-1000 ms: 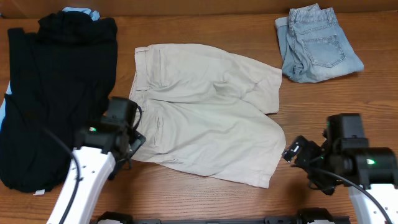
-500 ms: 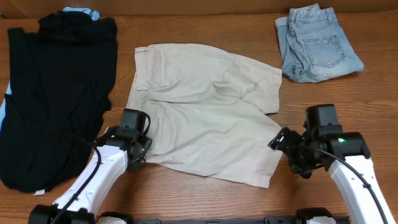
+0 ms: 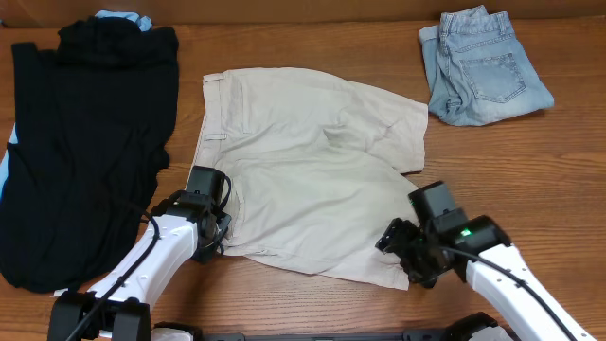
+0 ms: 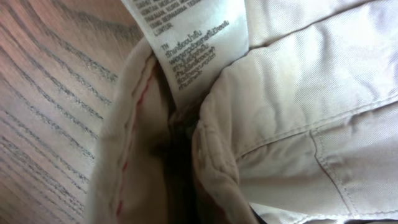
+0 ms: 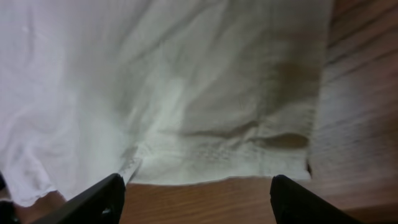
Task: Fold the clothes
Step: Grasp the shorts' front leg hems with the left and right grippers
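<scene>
Centre of the overhead frame: cream shorts (image 3: 312, 180) are laid flat, with the black garment (image 3: 85, 142) at left and the denim shorts (image 3: 483, 66) at upper right. At the waistband, lower left, the left gripper (image 3: 213, 223) is seen; its jaws are nearly shut on the cloth. At the leg hem, lower right, the right gripper (image 5: 196, 193) is spread wide, nothing held.

Close up on cream shorts (image 4: 298, 124), waistband gaping open, red stitching along its inner edge; white printed care label (image 4: 186, 43) at top; wooden table (image 4: 43, 124) on the left.
</scene>
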{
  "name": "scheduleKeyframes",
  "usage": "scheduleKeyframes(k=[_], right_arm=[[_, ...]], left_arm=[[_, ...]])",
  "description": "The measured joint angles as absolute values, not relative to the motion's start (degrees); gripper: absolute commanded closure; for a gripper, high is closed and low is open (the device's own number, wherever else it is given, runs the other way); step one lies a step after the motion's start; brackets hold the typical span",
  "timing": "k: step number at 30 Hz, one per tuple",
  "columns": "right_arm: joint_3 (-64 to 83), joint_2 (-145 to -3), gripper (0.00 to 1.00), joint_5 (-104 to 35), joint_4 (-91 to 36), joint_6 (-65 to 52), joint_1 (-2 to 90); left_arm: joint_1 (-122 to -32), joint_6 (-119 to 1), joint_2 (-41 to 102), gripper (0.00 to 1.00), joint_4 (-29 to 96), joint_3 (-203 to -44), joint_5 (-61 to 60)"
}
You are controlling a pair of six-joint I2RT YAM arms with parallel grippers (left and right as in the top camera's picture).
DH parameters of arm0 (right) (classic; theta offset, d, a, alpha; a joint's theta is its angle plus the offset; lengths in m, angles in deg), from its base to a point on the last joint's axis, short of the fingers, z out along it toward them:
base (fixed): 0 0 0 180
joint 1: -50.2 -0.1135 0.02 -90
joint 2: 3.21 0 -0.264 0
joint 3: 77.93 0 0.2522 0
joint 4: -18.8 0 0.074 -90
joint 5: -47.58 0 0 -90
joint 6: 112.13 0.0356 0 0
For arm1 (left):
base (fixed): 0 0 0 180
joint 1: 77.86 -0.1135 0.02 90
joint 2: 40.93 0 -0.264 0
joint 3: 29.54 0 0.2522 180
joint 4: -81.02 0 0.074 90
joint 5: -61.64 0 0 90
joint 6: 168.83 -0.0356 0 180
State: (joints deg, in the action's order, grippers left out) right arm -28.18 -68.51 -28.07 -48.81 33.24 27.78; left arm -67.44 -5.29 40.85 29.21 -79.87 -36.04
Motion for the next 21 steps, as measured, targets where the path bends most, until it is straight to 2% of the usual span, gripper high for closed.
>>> scheduleKeyframes(k=[14, 17, 18, 21], right_arm=[[-31.11, -73.14, 0.26, -34.30, -52.66, 39.56, 26.86], [-32.29, -74.30, 0.29, -33.91, -50.32, 40.06, 26.86], [-32.79, -74.74, 0.32, -33.65, -49.51, 40.26, 26.86], [-33.95, -76.07, 0.55, -32.40, -48.50, 40.24, 26.86]], left_arm=[[-67.44, -5.27, 40.85, 0.87, 29.32, -79.87, -35.84], [-67.44, -5.27, 40.85, 0.83, 29.23, -79.87, -35.80], [-67.44, -5.31, 40.85, 0.81, 29.21, -79.87, -35.76], [-67.44, -5.29, 40.85, 0.77, 28.58, -79.87, -35.32]])
